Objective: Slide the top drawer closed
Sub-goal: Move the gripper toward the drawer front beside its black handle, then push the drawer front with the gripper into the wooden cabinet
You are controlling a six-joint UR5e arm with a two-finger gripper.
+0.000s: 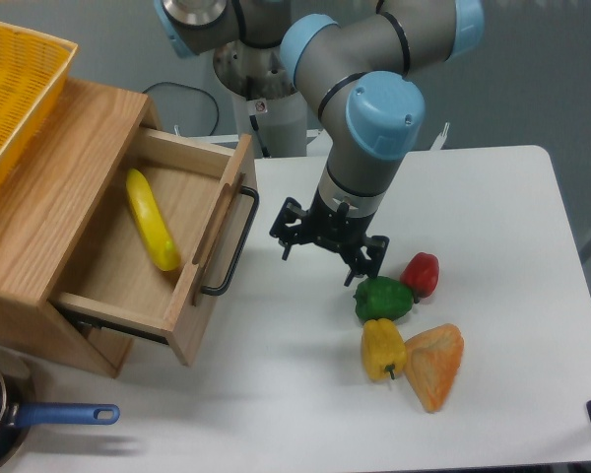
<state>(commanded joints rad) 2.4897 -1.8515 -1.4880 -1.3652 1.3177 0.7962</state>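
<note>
The top drawer [108, 266] is a light oak box pulled out of its wooden cabinet [49, 197] at the left. Its front panel [217, 246] carries a long black bar handle [233, 246]. A yellow banana-like fruit [153, 219] lies inside it. My gripper [325, 258] hangs from the arm over the table, to the right of the handle and apart from it. Its black fingers [364, 264] are spread and hold nothing.
A yellow plastic basket [15, 94] sits on the cabinet top. A green pepper [382, 299], a red pepper [421, 273], a yellow pepper [383, 347] and an orange wedge [434, 365] lie right of the gripper. A blue-handled pan [39, 419] is at the front left.
</note>
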